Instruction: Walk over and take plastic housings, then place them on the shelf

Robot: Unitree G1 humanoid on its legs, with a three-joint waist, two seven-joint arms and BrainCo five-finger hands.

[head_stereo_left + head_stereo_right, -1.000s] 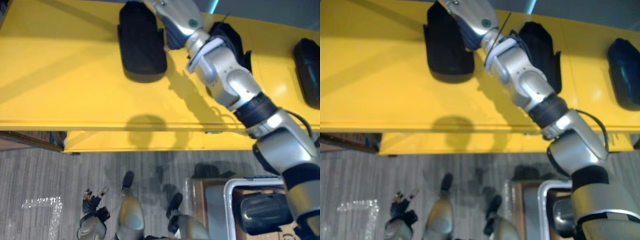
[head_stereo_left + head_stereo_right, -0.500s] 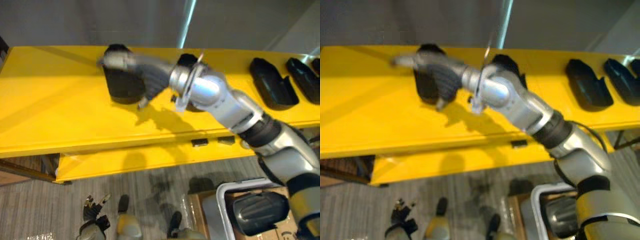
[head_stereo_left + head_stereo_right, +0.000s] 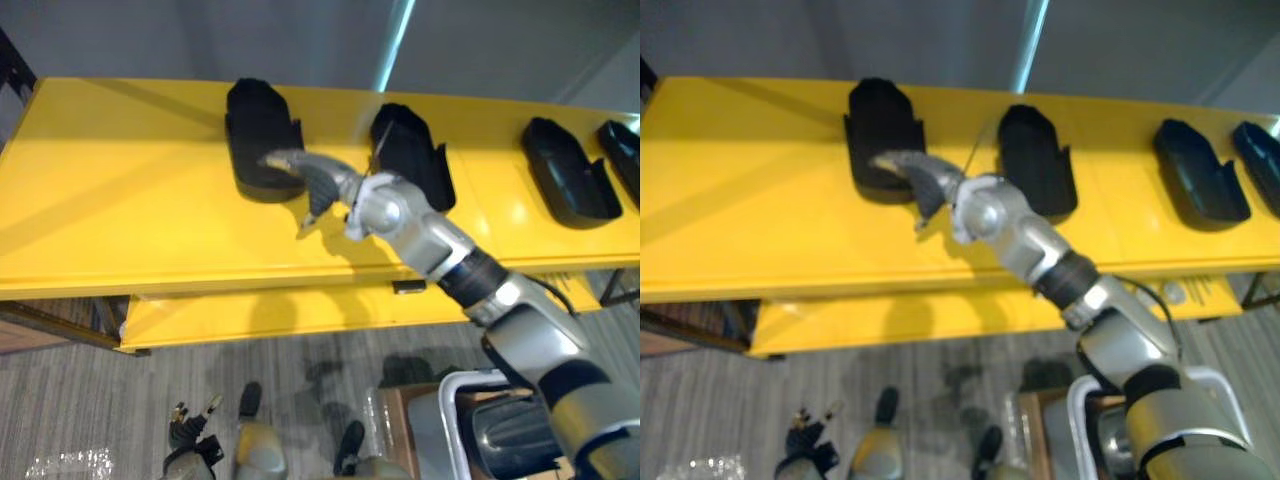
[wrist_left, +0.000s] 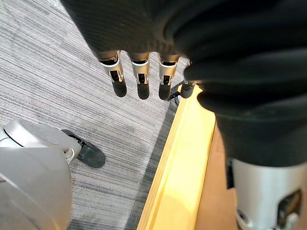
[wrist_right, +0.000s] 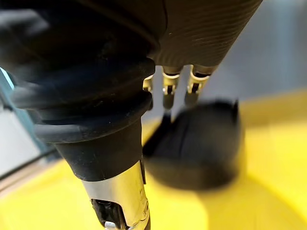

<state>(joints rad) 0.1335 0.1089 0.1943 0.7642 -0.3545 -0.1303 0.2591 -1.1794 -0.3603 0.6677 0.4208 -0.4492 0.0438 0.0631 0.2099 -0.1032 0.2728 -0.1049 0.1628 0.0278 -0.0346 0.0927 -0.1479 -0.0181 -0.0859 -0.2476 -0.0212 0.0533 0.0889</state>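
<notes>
Several black plastic housings lie in a row on the yellow shelf [image 3: 120, 190]: the leftmost housing [image 3: 262, 135], a second housing [image 3: 410, 155], and two more housings [image 3: 565, 185] toward the right end. My right hand [image 3: 310, 178] hovers open just in front of the leftmost housing [image 5: 196, 148], with straight fingers [image 5: 168, 93] that hold nothing. My left hand [image 3: 186, 455] hangs low by the floor, its fingers [image 4: 139, 76] relaxed and empty.
A white-rimmed bin [image 3: 450, 385] holding another dark housing [image 3: 510, 435] stands at the lower right on a cardboard box [image 3: 395, 400]. A lower yellow shelf board [image 3: 250, 315] juts out beneath the top one. Grey striped carpet [image 4: 57, 72] covers the floor.
My right hand has come back off the leftmost housing toward the shelf's front, leaving the housing lying there. The camera has also shifted, showing more of the shelf's right end.
</notes>
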